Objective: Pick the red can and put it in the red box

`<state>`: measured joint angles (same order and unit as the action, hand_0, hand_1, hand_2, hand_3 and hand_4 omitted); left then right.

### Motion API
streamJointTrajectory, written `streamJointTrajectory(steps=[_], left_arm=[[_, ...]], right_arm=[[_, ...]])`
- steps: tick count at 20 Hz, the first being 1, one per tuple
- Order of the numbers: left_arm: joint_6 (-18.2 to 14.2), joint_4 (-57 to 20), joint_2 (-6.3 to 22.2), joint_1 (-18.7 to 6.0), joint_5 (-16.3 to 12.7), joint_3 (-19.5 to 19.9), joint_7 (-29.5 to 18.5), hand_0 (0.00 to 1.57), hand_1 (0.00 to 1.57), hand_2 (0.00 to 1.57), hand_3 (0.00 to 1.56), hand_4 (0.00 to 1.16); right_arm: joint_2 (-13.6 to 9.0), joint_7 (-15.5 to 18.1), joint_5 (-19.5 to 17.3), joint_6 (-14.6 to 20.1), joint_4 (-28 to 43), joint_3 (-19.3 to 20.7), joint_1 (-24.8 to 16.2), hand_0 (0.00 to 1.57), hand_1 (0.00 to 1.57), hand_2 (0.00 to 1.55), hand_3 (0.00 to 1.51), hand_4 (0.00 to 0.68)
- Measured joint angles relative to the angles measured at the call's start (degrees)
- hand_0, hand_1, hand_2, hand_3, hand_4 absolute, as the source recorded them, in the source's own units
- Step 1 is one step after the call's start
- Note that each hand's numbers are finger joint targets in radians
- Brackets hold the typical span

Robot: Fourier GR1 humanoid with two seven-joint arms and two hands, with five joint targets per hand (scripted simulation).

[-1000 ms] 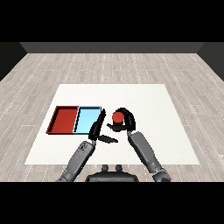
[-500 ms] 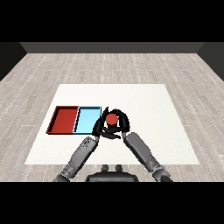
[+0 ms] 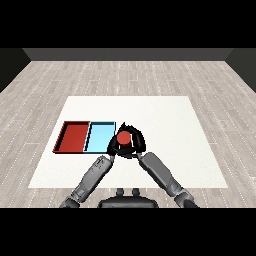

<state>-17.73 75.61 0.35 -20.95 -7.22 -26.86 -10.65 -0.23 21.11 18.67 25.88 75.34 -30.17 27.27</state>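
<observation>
The right hand [image 3: 131,141] is curled round the red can [image 3: 123,138], holding it just beside the light blue tray's [image 3: 100,136] right edge. The left hand [image 3: 113,148] is mostly hidden, its fingers unreadable. To do this well, the can should cross the blue tray upright and lower inside the red tray [image 3: 74,136].

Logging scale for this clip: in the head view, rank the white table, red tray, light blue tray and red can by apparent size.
1. Rectangular white table, largest.
2. Flat red tray and flat light blue tray: they look about alike, so I won't rank them.
3. Small round red can, smallest, partly hidden by the right robot hand.
</observation>
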Motion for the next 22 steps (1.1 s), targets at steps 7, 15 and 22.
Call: streamJointTrajectory(steps=[7, 15, 22], left_arm=[[-6.97, 0.06, 1.21, -1.21, -0.44, -3.0, 0.86, 0.73, 0.73, 0.76, 0.25, 0.69], [-10.77, -0.7, 1.25, -1.43, -1.18, -4.85, 0.58, 1.57, 1.57, 1.54, 1.45, 1.0], [-14.16, -2.2, 1.88, -3.32, -0.8, -5.7, 0.4, 1.57, 1.57, 1.5, 1.36, 0.87]], right_arm=[[-0.65, 0.49, 0.86, 0.73, -0.07, -1.06, 1.07, 1.52, 1.52, 1.46, 1.4, 0.516], [-0.84, 0.68, 0.51, -0.29, 1.43, -0.86, -1.13, 1.47, 1.47, 1.44, 1.39, 0.561], [-1.19, 0.19, -0.22, 0.27, 3.39, -1.09, -1.52, 1.52, 1.52, 1.45, 1.39, 0.538]])
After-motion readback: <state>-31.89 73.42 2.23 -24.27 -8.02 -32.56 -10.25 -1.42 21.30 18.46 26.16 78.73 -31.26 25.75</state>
